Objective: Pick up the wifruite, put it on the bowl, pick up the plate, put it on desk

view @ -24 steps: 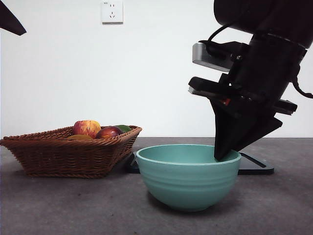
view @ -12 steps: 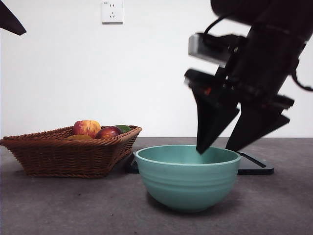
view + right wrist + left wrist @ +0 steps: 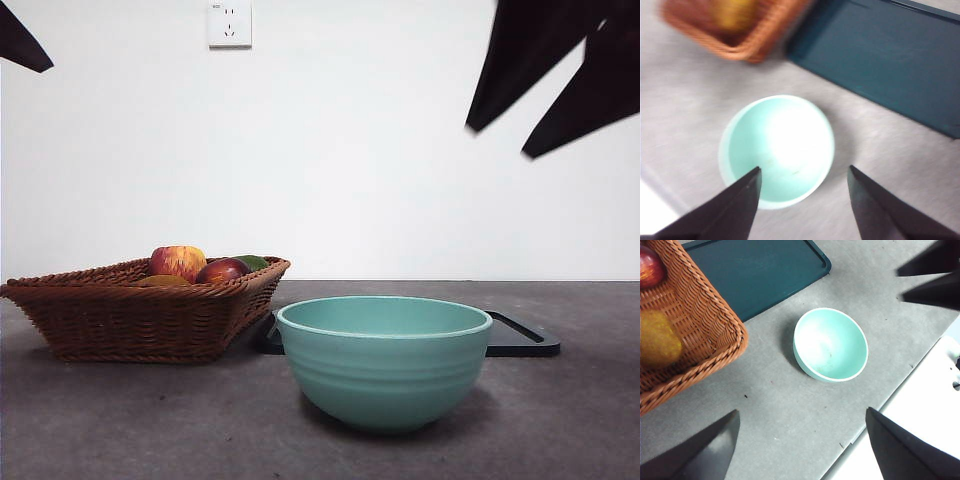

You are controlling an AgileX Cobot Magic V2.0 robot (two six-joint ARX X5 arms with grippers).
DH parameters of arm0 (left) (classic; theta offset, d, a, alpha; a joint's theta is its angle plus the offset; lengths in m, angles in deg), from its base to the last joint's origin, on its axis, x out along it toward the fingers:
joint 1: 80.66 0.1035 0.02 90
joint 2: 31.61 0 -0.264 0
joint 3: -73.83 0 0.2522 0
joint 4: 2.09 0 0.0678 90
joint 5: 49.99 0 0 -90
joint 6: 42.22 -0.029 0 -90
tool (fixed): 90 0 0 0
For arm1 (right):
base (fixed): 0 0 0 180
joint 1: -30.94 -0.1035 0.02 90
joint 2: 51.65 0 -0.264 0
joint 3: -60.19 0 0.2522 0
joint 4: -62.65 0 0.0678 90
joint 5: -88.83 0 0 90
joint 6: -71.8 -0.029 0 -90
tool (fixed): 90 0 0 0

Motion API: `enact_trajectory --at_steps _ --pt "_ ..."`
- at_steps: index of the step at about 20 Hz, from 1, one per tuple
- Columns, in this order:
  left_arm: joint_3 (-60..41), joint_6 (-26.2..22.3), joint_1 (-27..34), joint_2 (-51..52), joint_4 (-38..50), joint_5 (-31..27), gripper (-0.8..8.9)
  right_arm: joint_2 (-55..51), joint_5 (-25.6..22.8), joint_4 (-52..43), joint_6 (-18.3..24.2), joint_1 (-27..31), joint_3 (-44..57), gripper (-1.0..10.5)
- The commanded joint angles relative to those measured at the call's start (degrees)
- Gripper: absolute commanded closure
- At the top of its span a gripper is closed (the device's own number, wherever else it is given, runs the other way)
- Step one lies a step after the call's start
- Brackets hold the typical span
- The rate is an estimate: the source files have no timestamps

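On the desk [image 3: 120,420], the bowl [image 3: 385,360] sits empty, no fruit in it yet.
Fruit lies in the wicker basket [image 3: 140,310] beside it, the black tray [image 3: 755,270] behind; right gripper [image 3: 545,95] high above, fingers spread, left gripper [image 3: 800,450] likewise spread and empty; no readable writing.

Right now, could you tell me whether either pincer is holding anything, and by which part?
Nothing is held. The right pincer hangs open above the bowl, and the left pincer is open too, with only the desk between its jaws.
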Motion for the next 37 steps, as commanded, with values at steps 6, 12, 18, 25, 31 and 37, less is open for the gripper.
enact_trajectory --at_steps 6,12,18,25,31,37 --pt "0.94 -0.63 -0.26 -0.37 0.02 0.28 4.11 -8.79 14.25 6.36 -0.09 -0.57 -0.48 6.7" --pt "0.94 -0.63 -0.26 -0.37 0.02 0.28 4.11 -9.9 16.02 9.31 0.02 -0.57 -0.48 6.7" --pt "0.94 -0.66 -0.26 -0.37 0.02 0.28 4.11 -9.9 16.02 9.31 0.02 -0.57 -0.48 6.7" --pt "0.94 -0.66 -0.26 -0.37 0.04 0.28 8.04 -9.9 16.02 9.35 0.04 -0.57 -0.48 9.4" --pt "0.94 -0.68 -0.26 -0.37 0.13 0.28 8.05 -9.94 16.02 9.29 0.02 -0.57 -0.48 9.4" --pt "0.94 -0.66 -0.26 -0.37 0.13 0.28 8.05 -9.94 16.02 9.29 0.02 -0.57 -0.48 9.4"
